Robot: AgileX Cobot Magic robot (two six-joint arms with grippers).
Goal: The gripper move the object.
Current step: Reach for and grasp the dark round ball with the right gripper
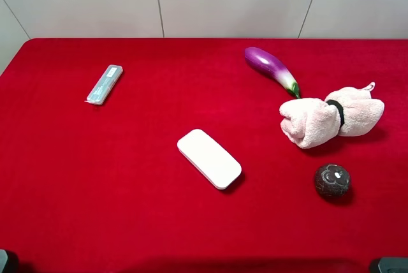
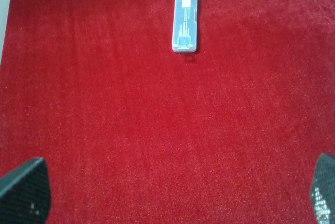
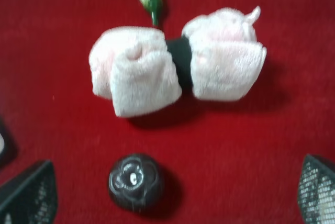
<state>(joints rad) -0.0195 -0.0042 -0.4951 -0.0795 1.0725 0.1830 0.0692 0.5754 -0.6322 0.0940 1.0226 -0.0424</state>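
Observation:
The object, a small dark glossy patterned ball (image 1: 331,180), lies on the red table (image 1: 127,190) at the front right. In the right wrist view the ball (image 3: 135,182) shows between my right gripper's (image 3: 172,195) spread fingertips (image 3: 29,195), nearer one of them, and nothing is held. My right gripper is open and out of the high view, apart from the ball. My left gripper (image 2: 172,195) is open and empty over bare red cloth, with its fingertips (image 2: 23,192) wide apart.
A rolled pink towel with a black band (image 1: 331,120) lies just behind the ball. A purple eggplant (image 1: 271,69) lies behind the towel. A white rounded flat case (image 1: 209,158) sits mid-table. A small clear box (image 1: 104,84) lies at the back left, also in the left wrist view (image 2: 185,20).

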